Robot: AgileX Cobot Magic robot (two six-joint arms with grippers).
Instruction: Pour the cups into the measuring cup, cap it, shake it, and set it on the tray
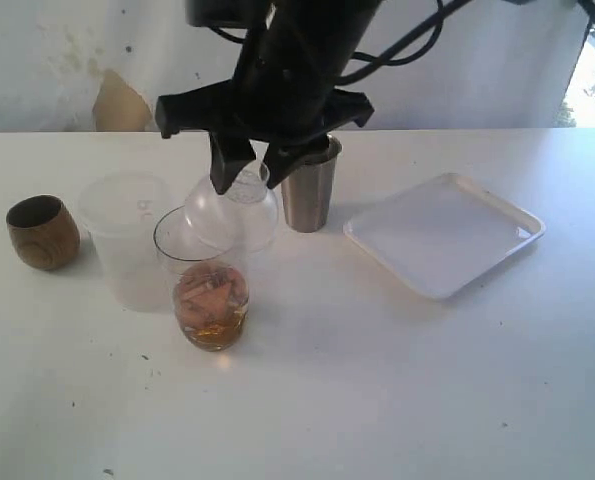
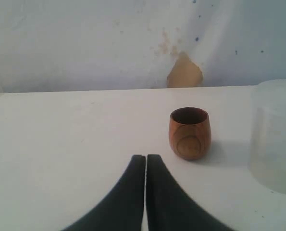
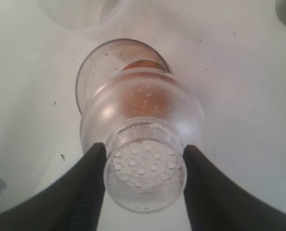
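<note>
Uncapping is the step in hand, judging by how things are lying. Starting at the left, your left gripper [image 2: 146,160] is resting with its jaws pressed together on nothing. The brown wooden cup [image 2: 190,133] is standing upright ahead of those jaws, well apart from them. The frosted plastic cup [image 1: 127,235] is standing next along, just beside the measuring cup [image 1: 205,295], which is holding amber liquid in its rounded base. Your right gripper [image 3: 143,166] is clamping the clear domed cap [image 3: 142,125] by its perforated neck, one jaw on each side. The measuring cup's mouth is lying just below and beyond those jaws, and the cap is hanging tilted over it. Whether the cap is touching the rim I cannot tell. The steel tumbler [image 1: 310,190] is standing just behind the jaws, and the tray [image 1: 442,235] is lying well apart from them on the right. Next you are needing to lift the cap up and away from the rim.
</note>
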